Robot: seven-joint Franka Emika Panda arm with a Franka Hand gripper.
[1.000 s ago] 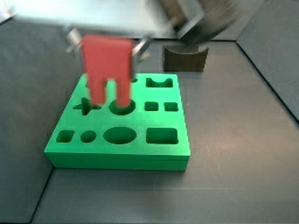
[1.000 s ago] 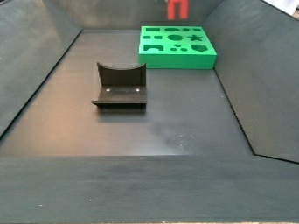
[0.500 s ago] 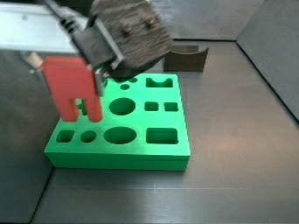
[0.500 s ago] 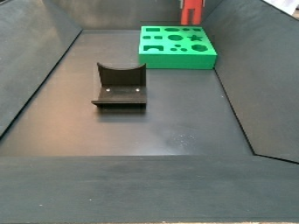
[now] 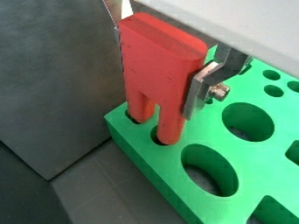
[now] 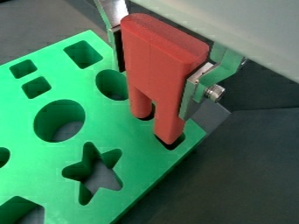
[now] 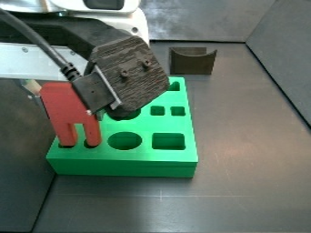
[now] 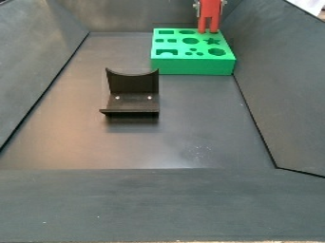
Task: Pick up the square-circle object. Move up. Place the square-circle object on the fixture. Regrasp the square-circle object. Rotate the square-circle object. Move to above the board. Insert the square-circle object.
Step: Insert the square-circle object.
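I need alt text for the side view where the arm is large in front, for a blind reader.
The gripper holds the red square-circle object upright, its two prongs entering holes at a corner of the green board. The dark fixture stands behind the board.

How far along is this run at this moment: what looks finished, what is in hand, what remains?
Looks done: the fixture stands bare, and the square-circle object is upright over the board. In hand: the gripper, at the board's corner, holds it with both prongs entering two holes, as both wrist views show. Left: pushing it fully in and letting go; most of it stands above the board.
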